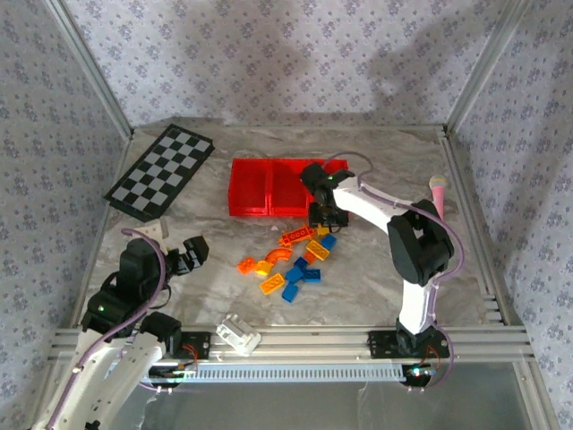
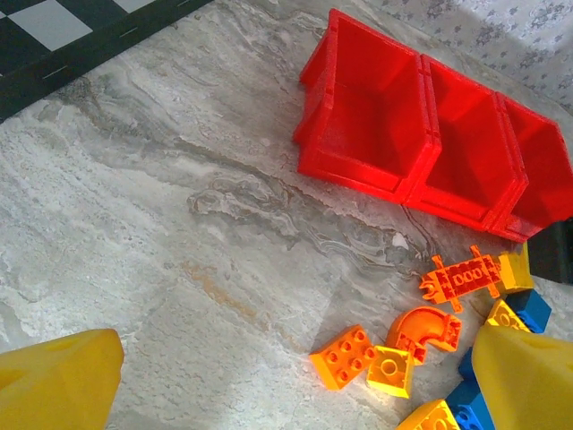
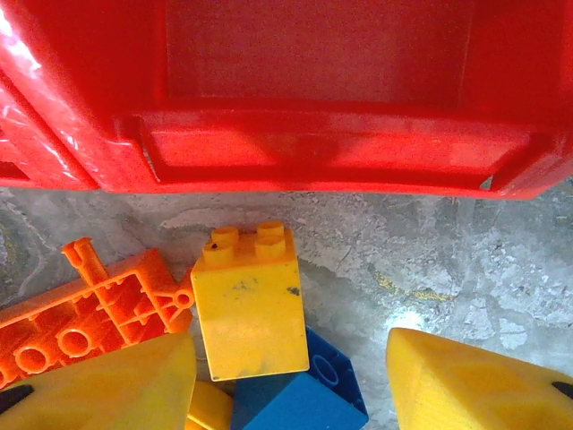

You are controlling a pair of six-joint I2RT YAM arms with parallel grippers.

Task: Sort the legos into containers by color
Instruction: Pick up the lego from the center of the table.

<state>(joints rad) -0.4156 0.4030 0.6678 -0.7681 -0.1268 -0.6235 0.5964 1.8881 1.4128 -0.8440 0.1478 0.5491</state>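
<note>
The legos (image 1: 295,260) lie in a loose cluster of orange, yellow and blue on the marble table, just in front of the red containers (image 1: 269,188). My right gripper (image 1: 324,215) hangs low at the cluster's far edge, against the containers' front wall (image 3: 340,143). In the right wrist view its open jaws (image 3: 286,358) straddle a tall yellow brick (image 3: 251,305). The left finger is beside the brick and a gap remains on the right. A blue brick (image 3: 295,394) and an orange flat piece (image 3: 81,322) touch it. My left gripper (image 1: 188,255) is open wide, left of the cluster, with nothing between its fingers (image 2: 291,385).
A black-and-white checkerboard (image 1: 161,172) lies at the back left. A white block (image 1: 237,334) sits near the front edge. A pink-tipped object (image 1: 439,190) stands by the right frame rail. An orange brick (image 2: 343,356), a yellow one (image 2: 391,369) and a curved orange piece (image 2: 425,327) lie nearest my left gripper.
</note>
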